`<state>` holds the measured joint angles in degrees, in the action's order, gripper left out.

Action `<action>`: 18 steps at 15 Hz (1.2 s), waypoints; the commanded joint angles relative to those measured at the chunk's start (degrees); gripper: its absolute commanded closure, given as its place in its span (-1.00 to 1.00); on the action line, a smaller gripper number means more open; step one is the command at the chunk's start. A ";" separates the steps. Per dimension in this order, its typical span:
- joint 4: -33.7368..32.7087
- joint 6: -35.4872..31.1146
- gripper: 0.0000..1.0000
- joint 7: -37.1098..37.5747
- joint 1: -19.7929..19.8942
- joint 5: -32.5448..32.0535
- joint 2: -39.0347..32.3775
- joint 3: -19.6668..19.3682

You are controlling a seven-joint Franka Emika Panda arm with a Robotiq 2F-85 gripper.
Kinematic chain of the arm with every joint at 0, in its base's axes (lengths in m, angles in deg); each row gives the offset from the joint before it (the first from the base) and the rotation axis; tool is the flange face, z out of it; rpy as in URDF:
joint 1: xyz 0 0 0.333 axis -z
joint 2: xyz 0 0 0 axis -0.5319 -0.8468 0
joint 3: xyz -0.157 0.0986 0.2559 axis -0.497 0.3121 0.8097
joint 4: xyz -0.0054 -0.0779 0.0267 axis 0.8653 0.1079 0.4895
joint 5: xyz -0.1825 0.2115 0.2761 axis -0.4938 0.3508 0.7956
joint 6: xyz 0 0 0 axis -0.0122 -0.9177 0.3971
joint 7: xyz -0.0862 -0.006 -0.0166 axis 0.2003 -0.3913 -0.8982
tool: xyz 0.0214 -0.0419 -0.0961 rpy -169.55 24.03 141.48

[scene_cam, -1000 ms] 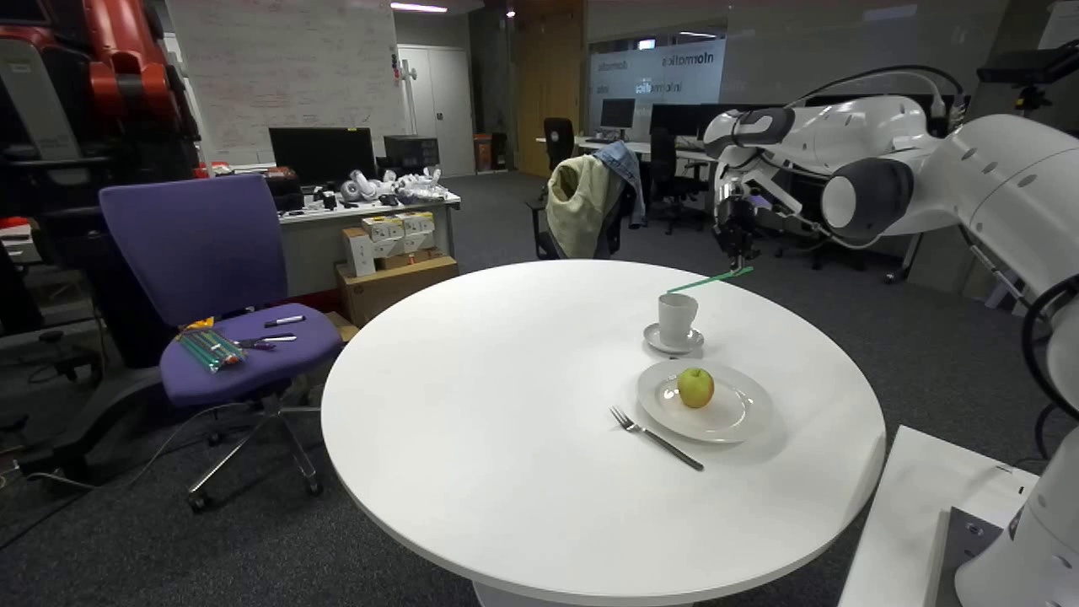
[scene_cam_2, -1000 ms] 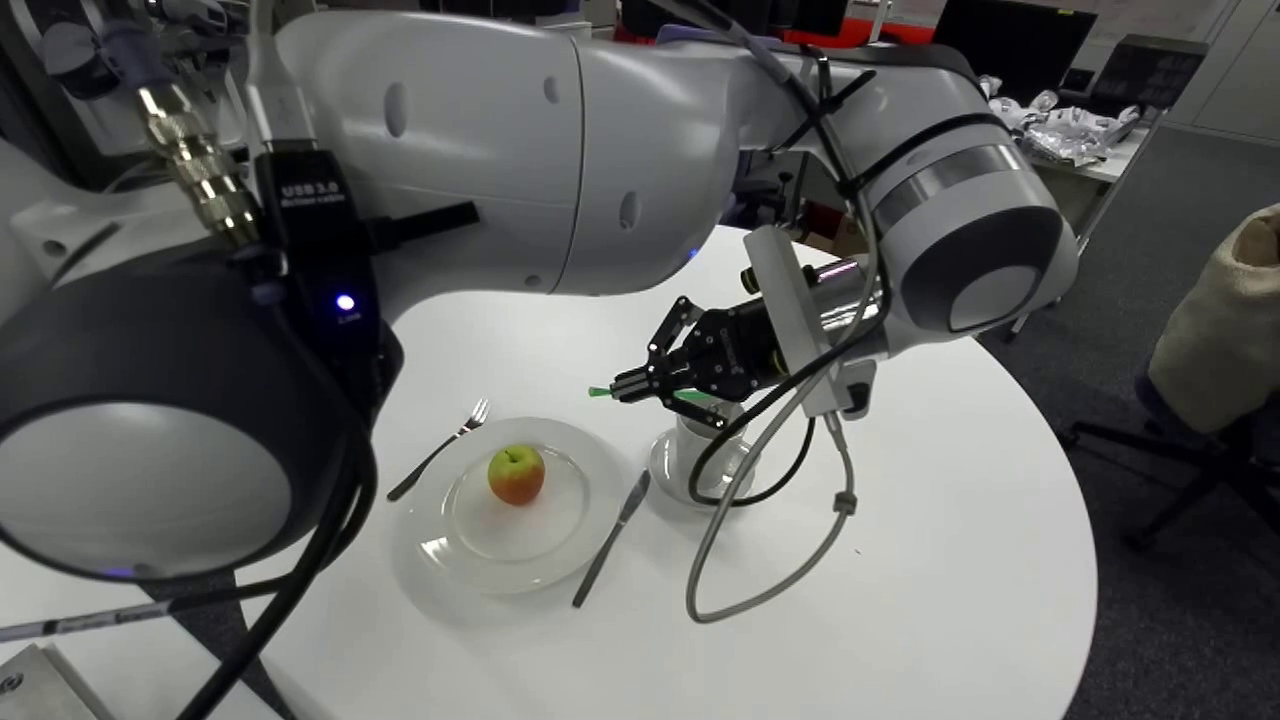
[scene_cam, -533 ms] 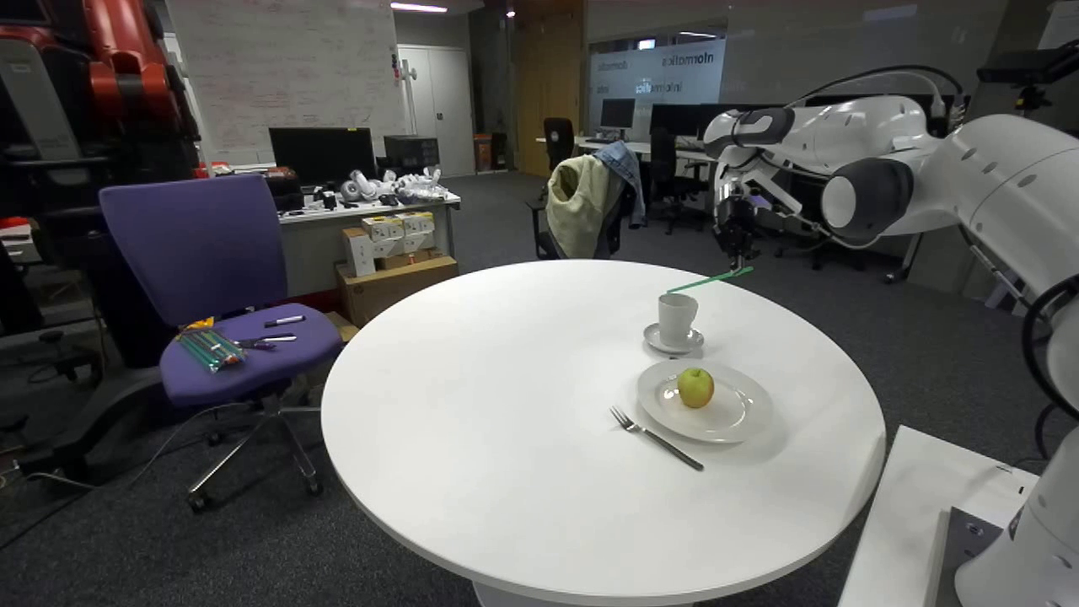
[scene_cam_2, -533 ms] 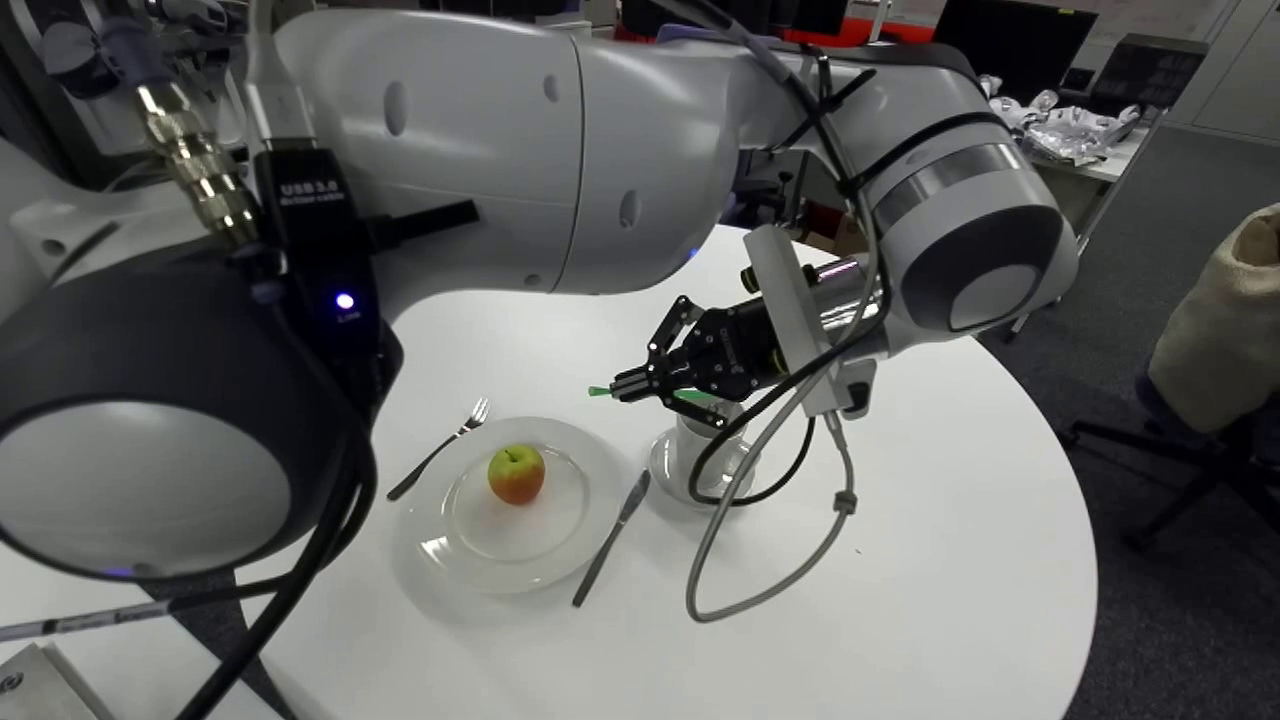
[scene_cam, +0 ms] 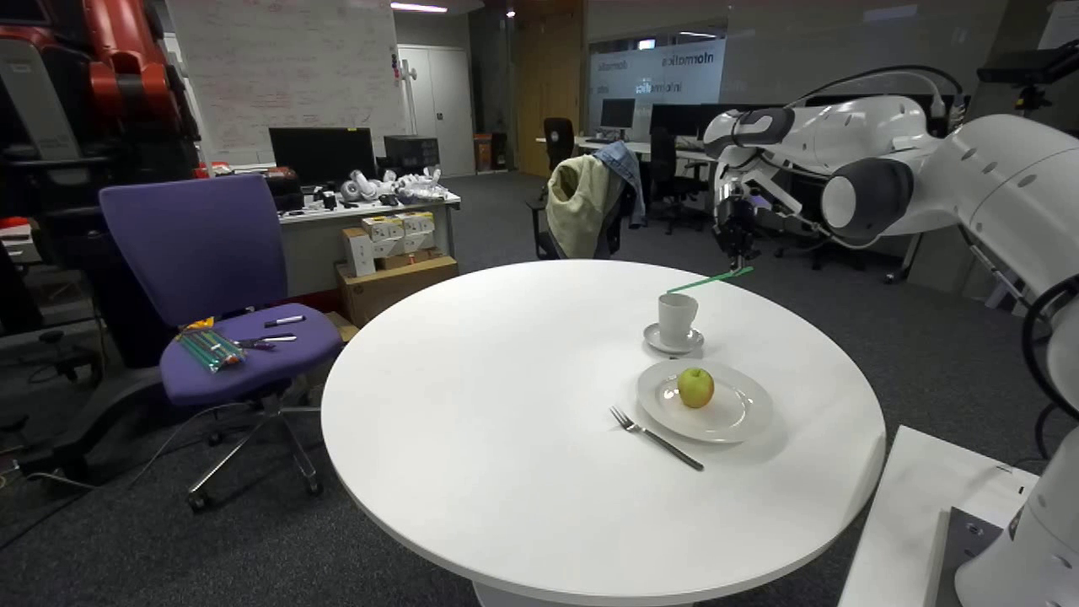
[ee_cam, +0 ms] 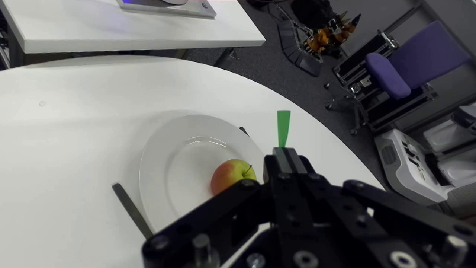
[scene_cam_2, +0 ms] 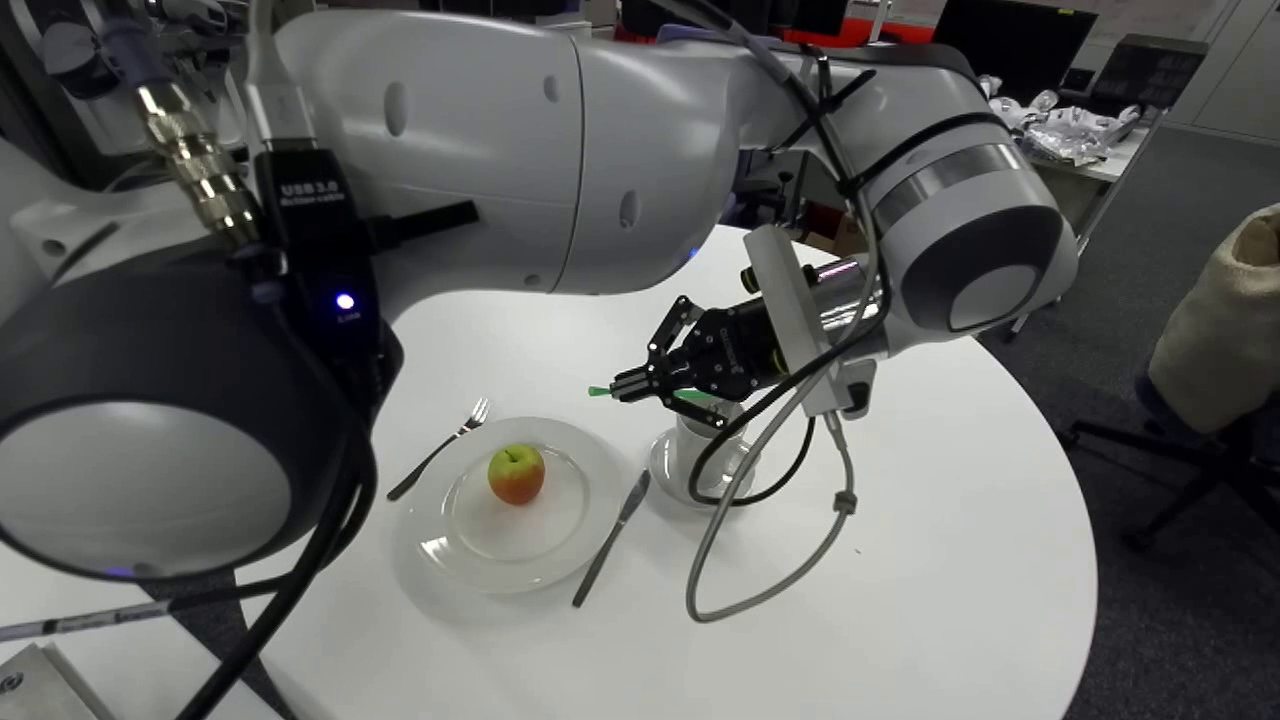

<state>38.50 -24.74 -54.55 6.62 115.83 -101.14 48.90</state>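
Round and white, the bench (scene_cam: 472, 405) is set, left to right in an exterior view, with a fork (scene_cam: 657, 438), a cup (scene_cam: 676, 319) on a saucer (scene_cam: 652, 339) and an apple (scene_cam: 695, 388) on a plate (scene_cam: 742, 406). Above, toward the right, a green stick (scene_cam: 705, 282), one end near the cup's rim, is pinched by the gripper (scene_cam: 737, 264), its jaws nearly closed.

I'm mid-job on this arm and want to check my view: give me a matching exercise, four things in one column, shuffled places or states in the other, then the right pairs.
Things
1. green stick
2. apple
3. cup
4. knife

Places or states
A. standing on the saucer
B. lying on the table, between plate and saucer
C. pinched in the gripper, clear of the table
D. resting on the plate

Right pairs
1-C, 2-D, 3-A, 4-B
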 commanded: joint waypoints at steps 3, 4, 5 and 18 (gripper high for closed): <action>0.00 0.00 0.98 0.00 0.00 0.00 0.00 0.00; 0.00 0.00 0.98 0.00 0.00 0.00 0.00 0.00; 0.00 0.00 0.98 0.00 0.00 0.00 0.00 0.00; 1.50 6.53 1.00 3.83 1.56 2.79 0.40 0.97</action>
<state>38.80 -22.47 -54.21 6.83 116.00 -101.77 48.91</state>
